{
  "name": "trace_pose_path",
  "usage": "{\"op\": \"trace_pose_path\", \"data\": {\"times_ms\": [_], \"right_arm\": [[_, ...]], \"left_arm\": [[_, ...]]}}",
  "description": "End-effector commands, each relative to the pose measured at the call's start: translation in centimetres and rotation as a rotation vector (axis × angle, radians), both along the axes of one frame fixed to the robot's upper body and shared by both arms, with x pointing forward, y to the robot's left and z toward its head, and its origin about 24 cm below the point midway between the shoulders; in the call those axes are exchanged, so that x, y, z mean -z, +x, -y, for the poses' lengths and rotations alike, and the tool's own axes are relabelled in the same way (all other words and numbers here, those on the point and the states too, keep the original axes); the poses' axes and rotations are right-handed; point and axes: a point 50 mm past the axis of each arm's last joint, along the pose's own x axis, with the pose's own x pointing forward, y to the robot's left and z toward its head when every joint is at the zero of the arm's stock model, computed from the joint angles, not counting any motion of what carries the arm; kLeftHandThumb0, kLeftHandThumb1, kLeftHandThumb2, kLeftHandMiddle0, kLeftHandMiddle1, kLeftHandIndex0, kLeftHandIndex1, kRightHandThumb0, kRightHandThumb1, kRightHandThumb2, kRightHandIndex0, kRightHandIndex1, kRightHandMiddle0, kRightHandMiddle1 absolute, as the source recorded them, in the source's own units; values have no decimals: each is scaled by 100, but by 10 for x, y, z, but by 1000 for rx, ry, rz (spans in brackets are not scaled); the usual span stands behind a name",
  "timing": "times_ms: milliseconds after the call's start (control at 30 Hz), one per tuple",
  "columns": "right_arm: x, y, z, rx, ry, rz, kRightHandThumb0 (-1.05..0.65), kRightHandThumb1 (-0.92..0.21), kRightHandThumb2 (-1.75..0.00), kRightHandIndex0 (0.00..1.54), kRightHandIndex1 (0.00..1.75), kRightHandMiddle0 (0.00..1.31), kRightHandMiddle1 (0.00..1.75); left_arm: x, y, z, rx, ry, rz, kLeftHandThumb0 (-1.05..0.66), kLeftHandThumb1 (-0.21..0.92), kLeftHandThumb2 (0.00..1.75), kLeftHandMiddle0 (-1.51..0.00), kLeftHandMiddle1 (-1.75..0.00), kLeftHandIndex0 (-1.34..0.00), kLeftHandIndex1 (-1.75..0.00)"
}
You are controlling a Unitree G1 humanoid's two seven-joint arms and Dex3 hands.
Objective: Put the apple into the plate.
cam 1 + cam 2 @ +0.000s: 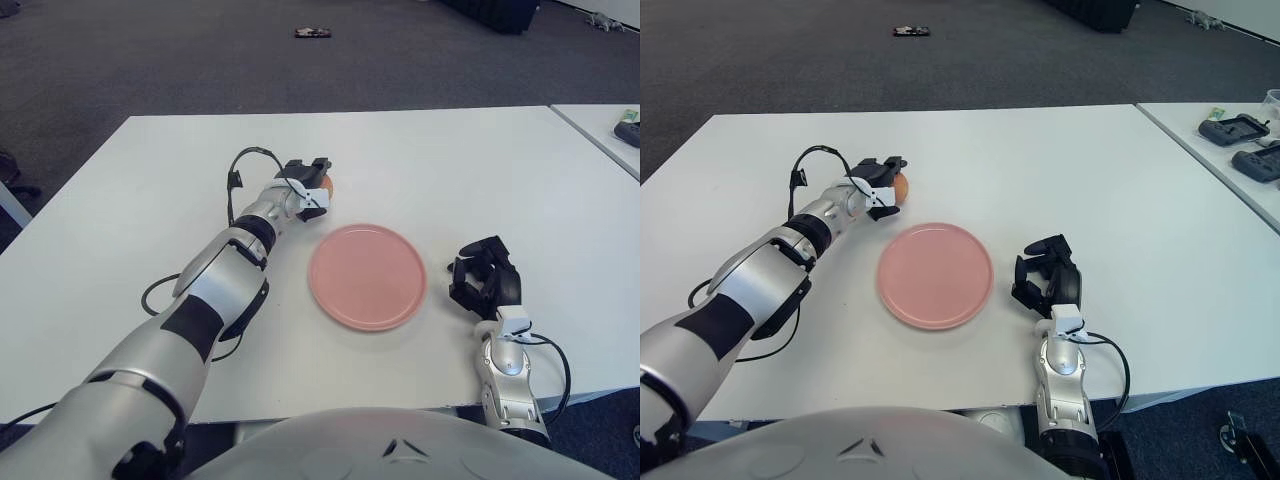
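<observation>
On a white bench (470,160), we see the left robot hand (308,186) stretched toward the middle of the surface with its dark fingers (890,165) still open around the apple (901,186). Only an orange sliver of the fruit shows past the fingers on the side facing away from the forearm. We cannot tell whether the apple is touching the bench or is just above it.

The pink plate (367,276) lies flat near the middle of the bench, closer to the near edge than the apple is. The apple and the hand around it sit just beyond the plate's far-left rim, near it but not over it. The plate holds nothing.

A black cable (240,165) loops up from the left wrist, and another loop of cable (150,295) lies on the bench beside the silver forearm (215,285).

The right robot hand (485,280) shows to the right of the plate, toward the bench's near edge, its black fingers curled inward with nothing in them. It is apart from the plate's rim.

At the right edge of view we see a second white table (1230,140) carrying dark handheld devices (1235,128). A small dark object (313,33) lies on the grey carpet (150,60) beyond the bench's far edge.
</observation>
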Motion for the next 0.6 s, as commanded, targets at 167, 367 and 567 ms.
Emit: {"op": "trace_pose_path", "data": {"times_ms": [167,367,567], "right_arm": [[0,1,1,9,7,5,-40,-59,-99,58,145,40,175],[0,1,2,14,2,-7,-40,-59,-99,57,144,40,175],[-1,0,3,23,2,-7,-40,-58,-100,57,143,41,175]], "left_arm": [[10,-4,-5,-12,33,-53,-69,37,103,0,-130,0,-137],[10,-4,-7,-24,31,-51,-60,28,112,-23,-169,-31,-171],[10,-3,-9,-42,42,-38,-48,23,117,-56,-174,-51,-174]]}}
